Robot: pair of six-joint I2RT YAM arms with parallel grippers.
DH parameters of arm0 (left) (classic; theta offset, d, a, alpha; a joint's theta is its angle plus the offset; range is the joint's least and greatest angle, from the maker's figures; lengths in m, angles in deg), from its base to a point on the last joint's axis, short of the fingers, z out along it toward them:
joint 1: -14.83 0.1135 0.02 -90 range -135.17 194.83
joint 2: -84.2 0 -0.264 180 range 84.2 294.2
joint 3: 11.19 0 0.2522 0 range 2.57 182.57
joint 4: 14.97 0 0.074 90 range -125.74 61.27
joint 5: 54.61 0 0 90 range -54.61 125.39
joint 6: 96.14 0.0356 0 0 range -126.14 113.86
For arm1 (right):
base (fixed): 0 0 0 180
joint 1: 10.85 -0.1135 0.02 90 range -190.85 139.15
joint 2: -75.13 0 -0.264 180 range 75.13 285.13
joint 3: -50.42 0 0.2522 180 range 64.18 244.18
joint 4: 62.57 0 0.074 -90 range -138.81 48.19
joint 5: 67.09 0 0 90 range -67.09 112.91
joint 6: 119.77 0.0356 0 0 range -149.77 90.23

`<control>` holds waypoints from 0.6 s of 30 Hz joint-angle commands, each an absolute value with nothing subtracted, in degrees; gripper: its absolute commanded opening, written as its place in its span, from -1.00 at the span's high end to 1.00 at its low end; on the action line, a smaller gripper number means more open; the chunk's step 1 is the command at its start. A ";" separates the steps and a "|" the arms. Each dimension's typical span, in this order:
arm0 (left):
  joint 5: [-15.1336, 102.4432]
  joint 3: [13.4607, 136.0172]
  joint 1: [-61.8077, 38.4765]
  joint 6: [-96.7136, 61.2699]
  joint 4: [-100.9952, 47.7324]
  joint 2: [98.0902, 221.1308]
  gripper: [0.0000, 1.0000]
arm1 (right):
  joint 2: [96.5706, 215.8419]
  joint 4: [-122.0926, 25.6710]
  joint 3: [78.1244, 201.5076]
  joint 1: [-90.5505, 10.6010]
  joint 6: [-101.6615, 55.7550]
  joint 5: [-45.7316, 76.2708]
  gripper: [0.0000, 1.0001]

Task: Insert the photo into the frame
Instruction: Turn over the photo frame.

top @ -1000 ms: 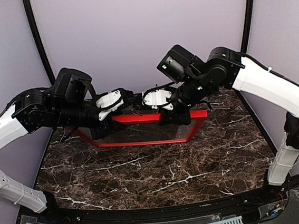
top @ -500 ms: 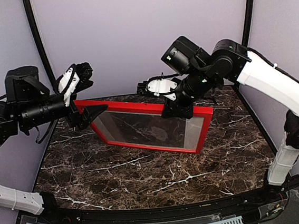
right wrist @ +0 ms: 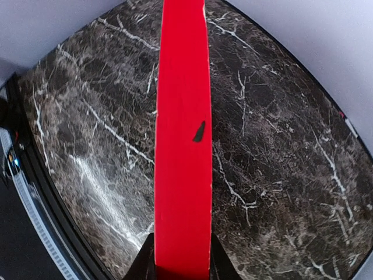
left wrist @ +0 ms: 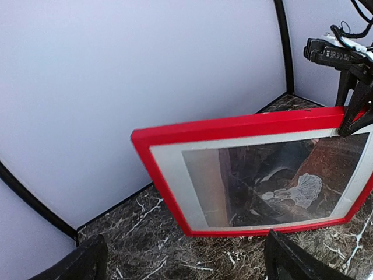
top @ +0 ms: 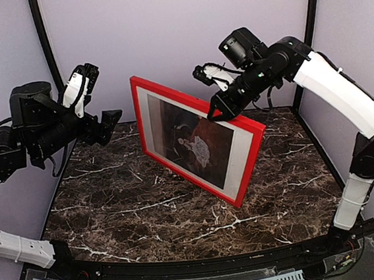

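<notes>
- Nearest to us lies the dark marble counter (top: 182, 226), brown-black with white veins.
- On the left side, above the counter, we see the left hand (top: 104, 92) in the air with its fingers spread wide apart and nothing between them. It points toward the frame but is well apart from it.
- In its own wrist view, the two dark fingertips (left wrist: 87, 262) of the left hand sit at the bottom corners, with bare counter between them.
- Over the middle of the counter, the frame (left wrist: 233, 125) hangs in the air, held up by the right hand. It is tilted, with its lower rail in the air above the marble and its bright red front turned toward the left arm.
- The photo (top: 188, 143) sits inside the frame. It is a dark brown-red scene with a small white figure near its centre and a pale margin all around inside the red rails.
- Farther back, the right hand (top: 219, 112) reaches down from the right arm and is clamped on the top rail of the frame, toward its right end.
- From the right wrist view, we look straight down that red rail, with a dark finger (right wrist: 147, 262) pressed on each side of it.
- Behind everything, a pale lilac wall (top: 176, 28) closes off the space.
</notes>
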State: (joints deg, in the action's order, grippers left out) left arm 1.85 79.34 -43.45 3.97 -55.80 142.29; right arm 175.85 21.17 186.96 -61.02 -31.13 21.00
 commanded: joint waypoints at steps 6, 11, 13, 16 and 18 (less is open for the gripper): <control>-8.79 78.46 -42.92 -5.83 -57.03 142.84 -0.96 | 166.47 -8.35 170.75 -49.31 -8.81 9.81 1.00; -8.85 76.22 -42.38 -8.71 -56.31 145.13 -0.98 | 162.88 -17.06 161.29 -44.93 -1.28 6.20 1.00; -8.05 75.11 -42.14 -9.30 -55.60 146.17 -0.98 | 161.78 -20.16 157.80 -43.33 1.65 4.75 1.00; -6.77 73.80 -41.77 -10.53 -54.34 147.97 -0.98 | 160.01 -24.47 152.25 -41.49 5.04 3.62 1.00; -6.25 73.04 -41.56 -11.51 -53.64 149.08 -0.98 | 158.71 -27.97 147.96 -40.60 7.57 2.85 1.00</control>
